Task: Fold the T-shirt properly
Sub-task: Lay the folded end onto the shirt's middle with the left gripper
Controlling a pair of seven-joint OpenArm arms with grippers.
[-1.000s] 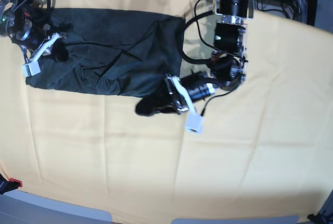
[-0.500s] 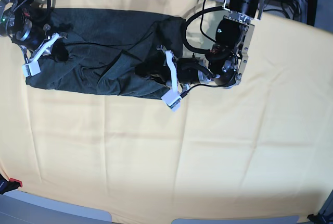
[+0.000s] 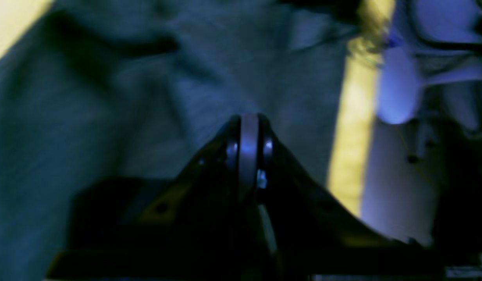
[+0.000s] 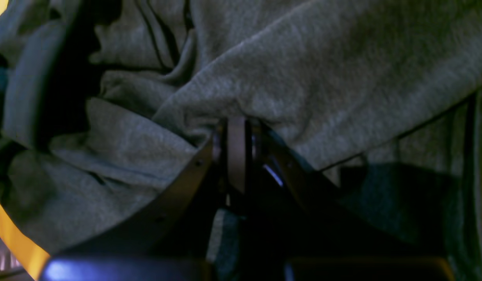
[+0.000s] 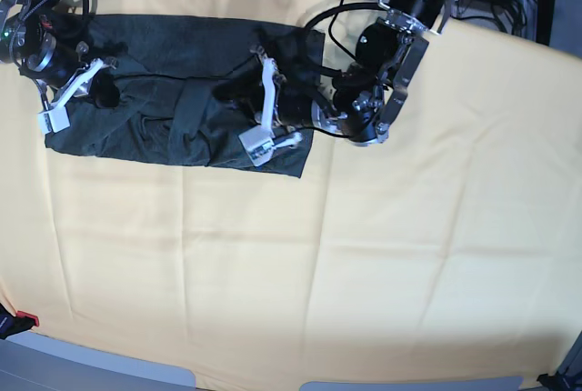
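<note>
- Since a second ago, the left gripper (image 5: 247,100) has carried a fold of the T-shirt (image 5: 164,64) inward from the shirt's near corner, jaws pinched on it.
- The right gripper (image 5: 91,82), clamped on the shirt's far end, anchors it on the yellow cloth (image 5: 364,255).
- Risk: dragging further bunches the layers, leaving a crooked fold.

Black jointed arms (image 5: 393,55), white gripper (image 5: 264,105) fingers, black cables

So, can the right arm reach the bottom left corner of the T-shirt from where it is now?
Probably yes. The right hand sits on the T-shirt near its left edge, and that corner lies just below it on the yellow cloth with nothing between. However, it seems shut on fabric, so it must release first.
</note>
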